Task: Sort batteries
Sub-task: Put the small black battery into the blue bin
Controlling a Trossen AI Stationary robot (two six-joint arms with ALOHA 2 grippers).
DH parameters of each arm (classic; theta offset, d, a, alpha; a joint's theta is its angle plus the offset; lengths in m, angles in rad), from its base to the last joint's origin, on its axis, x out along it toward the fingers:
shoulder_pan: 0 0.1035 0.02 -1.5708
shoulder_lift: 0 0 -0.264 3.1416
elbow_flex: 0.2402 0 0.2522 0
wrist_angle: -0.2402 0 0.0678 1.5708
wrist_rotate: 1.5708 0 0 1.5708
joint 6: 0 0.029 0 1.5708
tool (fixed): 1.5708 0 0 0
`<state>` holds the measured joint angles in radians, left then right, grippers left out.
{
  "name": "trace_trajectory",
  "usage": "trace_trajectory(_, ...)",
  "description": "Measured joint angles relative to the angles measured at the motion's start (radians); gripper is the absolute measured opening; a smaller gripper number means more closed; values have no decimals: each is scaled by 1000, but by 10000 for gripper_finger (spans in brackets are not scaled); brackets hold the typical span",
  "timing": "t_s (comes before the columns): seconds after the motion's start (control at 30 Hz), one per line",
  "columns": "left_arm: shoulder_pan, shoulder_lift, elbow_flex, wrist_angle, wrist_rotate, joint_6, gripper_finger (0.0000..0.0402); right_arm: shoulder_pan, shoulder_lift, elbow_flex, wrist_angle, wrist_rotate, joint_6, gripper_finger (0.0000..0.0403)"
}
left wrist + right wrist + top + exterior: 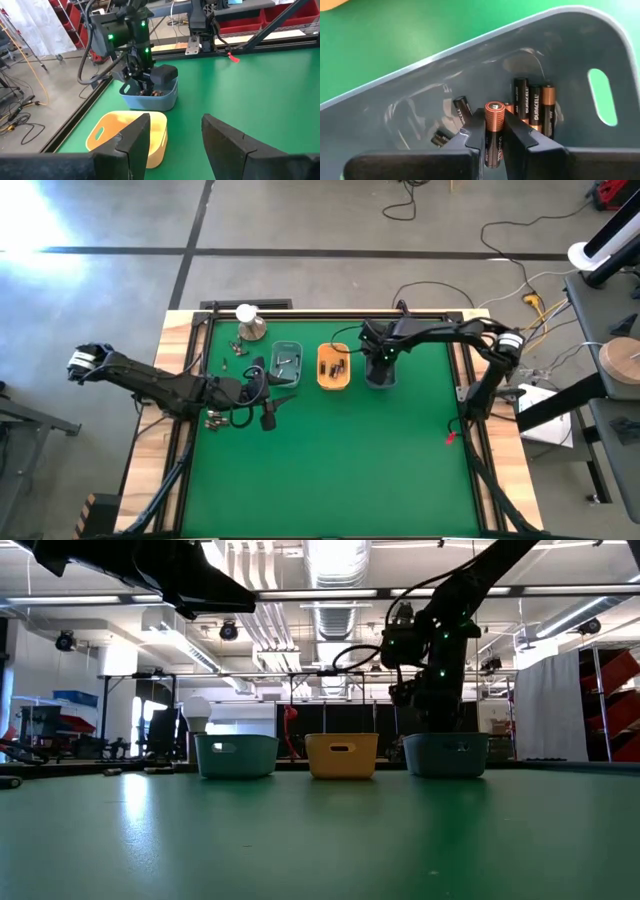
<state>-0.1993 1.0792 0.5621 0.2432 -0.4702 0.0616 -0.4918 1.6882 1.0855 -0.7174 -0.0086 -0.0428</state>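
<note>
- The right gripper (492,137) reaches down into the blue-grey tray (381,375) at the right end of a row of three trays, near the far side of the green table (340,470).
- Its two dark fingers (475,135) are pressed close together on a copper-and-black battery (493,131), which stands upright between them with its copper end towards the wrist camera.
- On the floor of that tray lie more batteries (535,102): three copper-tipped ones side by side just beyond the held one, and a few darker ones (461,111) off to one side.
- From the left wrist camera the right gripper (145,82) shows with its tips inside the blue-grey tray (150,97), green lights glowing on the arm above it.
- The left gripper (175,132) hangs above the table, in front of the teal tray, with nothing between its fingers (137,137); they stand a moderate way apart.
- In the overhead picture the left gripper (268,402) sits in front of the teal tray (286,365), which holds a few silvery-grey batteries (288,360).
- The yellow tray (334,367), in the middle of the row, holds several dark batteries (336,366).
- A handful of loose batteries (235,350) lies on the table left of the teal tray, near a round metal dome (251,327) with a white ball (245,311) on top.
- At table level the three trays stand in a line: teal (236,755), yellow (342,755) and blue-grey (446,754), with the right arm (435,650) coming down into the last.
</note>
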Motion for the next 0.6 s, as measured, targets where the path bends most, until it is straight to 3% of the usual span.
trace_trajectory(0.6, 0, -1, 0, 0, -1, -26, 158, 1, 47, -1, 21, 8, 11, 39)
